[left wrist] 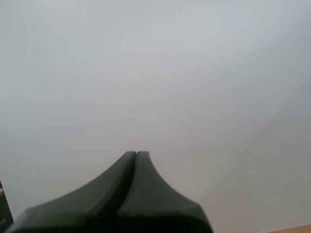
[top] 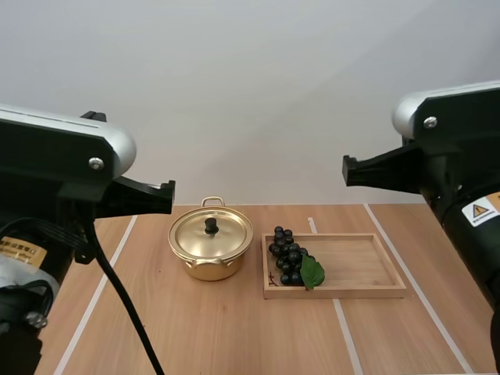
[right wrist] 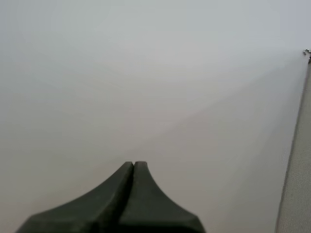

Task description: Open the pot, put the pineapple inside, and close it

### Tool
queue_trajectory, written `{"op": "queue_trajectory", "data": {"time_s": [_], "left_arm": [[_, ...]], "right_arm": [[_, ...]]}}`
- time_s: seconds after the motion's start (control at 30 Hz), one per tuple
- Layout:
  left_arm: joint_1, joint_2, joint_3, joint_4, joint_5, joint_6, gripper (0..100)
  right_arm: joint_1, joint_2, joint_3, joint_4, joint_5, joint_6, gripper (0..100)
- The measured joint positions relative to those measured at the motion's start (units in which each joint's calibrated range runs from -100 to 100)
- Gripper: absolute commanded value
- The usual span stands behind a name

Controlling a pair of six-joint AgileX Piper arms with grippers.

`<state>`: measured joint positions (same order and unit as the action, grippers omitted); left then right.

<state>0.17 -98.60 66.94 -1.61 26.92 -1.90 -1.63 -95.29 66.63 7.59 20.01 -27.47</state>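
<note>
The golden pot (top: 209, 258) stands upright, lid (top: 223, 232) on; just beside it a bunch of grapes (top: 287, 256) lies in the wooden tray (top: 367, 291).

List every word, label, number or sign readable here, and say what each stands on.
No wording reads clearly.
On the right arm, a warning sticker: exclamation mark in a yellow triangle; its lettering is too small to read.
On the left arm, a yellow label: print too small to read.
The pot, grapes and wooden tray: no writing.
</note>
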Motion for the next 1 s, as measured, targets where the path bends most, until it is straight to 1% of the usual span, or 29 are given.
{"op": "queue_trajectory", "data": {"time_s": [0.03,0.13,0.23,0.3,0.43,0.53,0.63,0.77,0.87,1.0], "left_arm": [[0.08,-0.2,0.0,0.0,1.0,0.0,0],[1.17,-0.5,0.2,-0.2,5.8,-0.2,0],[2.11,-0.5,1.5,-0.2,10.1,-0.7,0],[2.29,-0.5,2.3,-0.2,13.5,-0.7,0],[2.35,-0.5,3.5,-0.2,19.3,-0.8,0],[2.37,-0.6,3.6,-0.2,20.7,-0.8,0],[2.18,-1.0,3.6,-0.2,20.7,-0.8,0],[0.99,-1.1,4.3,-0.2,20.7,-0.8,0],[0.35,-1.2,7.1,-0.1,20.6,-0.8,0],[0.08,-1.2,13.1,1.6,17.0,-0.8,0]], "right_arm": [[0.4,-0.6,0.0,-0.9,1.6,0.0,0],[1.7,-2.0,0.0,-2.6,6.9,0.0,0],[3.4,-3.7,1.3,-4.7,8.9,0.0,0],[4.1,-4.3,3.0,-5.4,9.1,0.0,0],[4.3,-4.3,8.4,-5.9,9.1,0.0,0],[4.3,-4.3,12.9,-5.9,8.7,0.0,0],[4.3,-4.2,16.4,-5.9,8.9,0.0,0],[4.2,-4.2,19.8,-5.9,8.8,0.0,0],[3.6,-4.2,21.9,-5.9,8.3,0.0,0],[3.1,-4.2,24.0,-5.9,8.1,0.0,0]]}}
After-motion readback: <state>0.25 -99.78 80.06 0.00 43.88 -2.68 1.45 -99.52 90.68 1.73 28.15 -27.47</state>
